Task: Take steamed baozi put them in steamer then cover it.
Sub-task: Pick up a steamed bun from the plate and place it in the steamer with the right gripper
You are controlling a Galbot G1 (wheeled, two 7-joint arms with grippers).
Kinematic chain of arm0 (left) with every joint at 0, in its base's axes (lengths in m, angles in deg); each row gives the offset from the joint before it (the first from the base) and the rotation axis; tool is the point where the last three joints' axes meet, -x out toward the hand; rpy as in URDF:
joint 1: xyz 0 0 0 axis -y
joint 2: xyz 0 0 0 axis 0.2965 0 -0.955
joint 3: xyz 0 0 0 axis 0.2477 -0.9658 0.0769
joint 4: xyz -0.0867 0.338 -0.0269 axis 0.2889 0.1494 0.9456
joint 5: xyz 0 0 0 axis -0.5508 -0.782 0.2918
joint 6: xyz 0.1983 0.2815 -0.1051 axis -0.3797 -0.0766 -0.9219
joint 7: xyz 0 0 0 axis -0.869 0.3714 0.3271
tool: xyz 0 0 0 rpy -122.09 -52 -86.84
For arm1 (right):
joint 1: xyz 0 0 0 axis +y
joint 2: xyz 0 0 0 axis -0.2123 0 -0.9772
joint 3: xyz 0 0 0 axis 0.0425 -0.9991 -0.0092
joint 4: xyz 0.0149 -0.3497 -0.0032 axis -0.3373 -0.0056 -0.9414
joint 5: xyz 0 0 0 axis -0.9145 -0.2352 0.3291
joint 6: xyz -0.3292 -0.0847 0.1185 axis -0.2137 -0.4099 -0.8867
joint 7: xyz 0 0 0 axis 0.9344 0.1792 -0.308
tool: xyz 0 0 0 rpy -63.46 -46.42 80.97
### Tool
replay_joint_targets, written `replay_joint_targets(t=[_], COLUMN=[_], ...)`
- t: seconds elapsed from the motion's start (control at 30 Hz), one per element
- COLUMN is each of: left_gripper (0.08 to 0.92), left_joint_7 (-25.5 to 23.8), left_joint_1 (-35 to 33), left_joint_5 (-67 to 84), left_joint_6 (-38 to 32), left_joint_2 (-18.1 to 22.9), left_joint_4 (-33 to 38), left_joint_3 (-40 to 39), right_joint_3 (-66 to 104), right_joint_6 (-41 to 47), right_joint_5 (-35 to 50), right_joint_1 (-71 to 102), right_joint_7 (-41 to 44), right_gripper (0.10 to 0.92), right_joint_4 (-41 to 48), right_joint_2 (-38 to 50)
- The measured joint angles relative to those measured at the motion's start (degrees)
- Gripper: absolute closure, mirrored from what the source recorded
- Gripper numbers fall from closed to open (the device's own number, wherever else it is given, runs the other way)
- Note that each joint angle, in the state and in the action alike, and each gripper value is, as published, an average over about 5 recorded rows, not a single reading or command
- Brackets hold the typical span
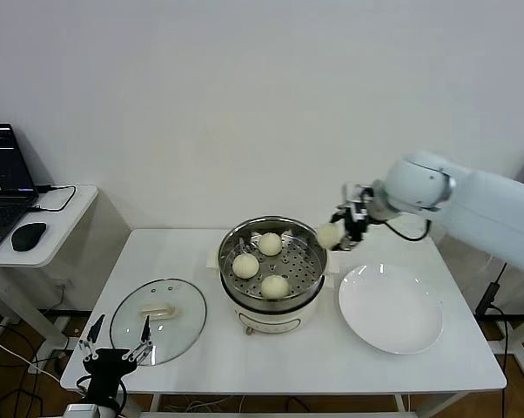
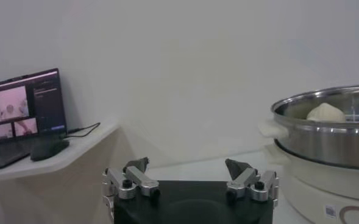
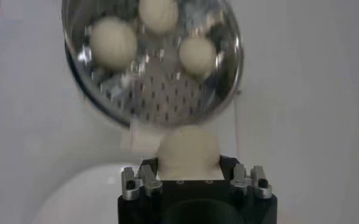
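Three cream-white baozi (image 1: 270,244) (image 1: 245,265) (image 1: 274,286) lie in the shiny steel steamer (image 1: 311,277) on its cream pot base, at the table's middle. My right gripper (image 1: 339,230) is shut on a fourth baozi (image 1: 328,234) and holds it in the air just right of the steamer's rim. In the right wrist view that baozi (image 3: 189,150) fills the jaws, with the steamer basket (image 3: 167,100) beyond it. The glass cover (image 1: 157,319) with its cream handle lies flat on the table at front left. My left gripper (image 1: 116,336) is open and parked at the cover's near edge.
A flat white plate (image 1: 391,307) lies right of the steamer. A side desk at far left holds a laptop (image 1: 4,187) and a mouse (image 1: 29,235). The left wrist view shows the steamer's side (image 2: 325,137) and the laptop (image 2: 24,112).
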Motion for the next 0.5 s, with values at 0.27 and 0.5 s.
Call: replay_joint_targets(t=[0.27,0.5], left_gripper=[0.177,0.177], left_joint_7=[0.0,0.0], left_joint_1=[-0.2,0.1], left_joint_5=[0.4,0.7], left_joint_6=[-0.1,-0.1], left_joint_2=[0.3,0.2], left_joint_4=[0.2,-0.1], left_joint_3=[1.0,1.4], right_joint_3=[-2.0,-2.5], right_joint_6=[2.7,3.6], right_joint_5=[2.3,1.2], right_joint_1=[1.6,4.5], right_joint_7=[-2.6,-3.8], right_gripper=[0.397,0.397], right_joint_4=[3.8,8.3], right_joint_2=[-7.8,-12.0])
